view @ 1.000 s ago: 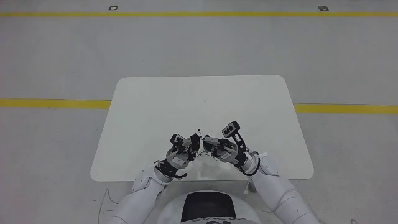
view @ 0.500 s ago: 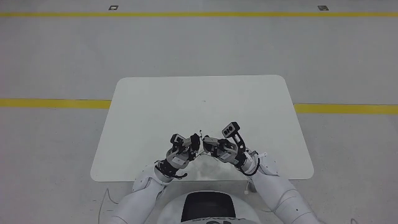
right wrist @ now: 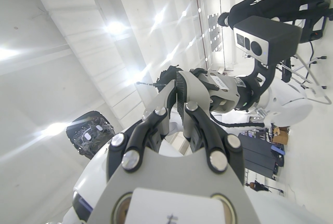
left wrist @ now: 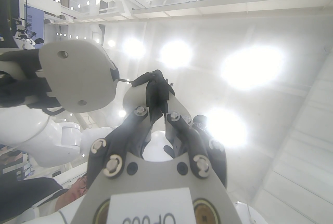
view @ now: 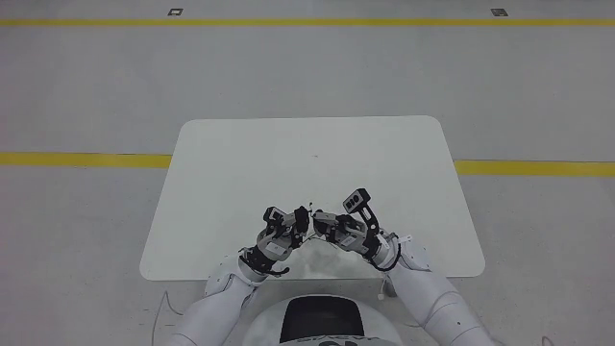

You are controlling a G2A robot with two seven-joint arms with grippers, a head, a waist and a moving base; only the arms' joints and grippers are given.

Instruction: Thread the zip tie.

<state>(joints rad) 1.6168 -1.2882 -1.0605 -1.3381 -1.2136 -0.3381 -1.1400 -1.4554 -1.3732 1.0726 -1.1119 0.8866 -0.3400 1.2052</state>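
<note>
Both grippers hang close together, tips facing, over the front middle of the white table (view: 307, 154). My left gripper (view: 299, 220) (left wrist: 156, 83) is shut on a dark end of the zip tie. In the left wrist view a thin black strand of the zip tie (left wrist: 125, 80) bridges the small gap to my right gripper (left wrist: 78, 79). My right gripper (view: 320, 219) (right wrist: 174, 88) is shut on the zip tie, whose thin strand (right wrist: 145, 84) pokes out past its fingers. From above, the zip tie (view: 309, 202) shows as a fine dark line between the two grippers.
The table's front edge (view: 307, 277) runs just under the two wrists. A yellow floor line (view: 86, 160) passes behind the table on both sides. The wide back part of the tabletop lies beyond the grippers.
</note>
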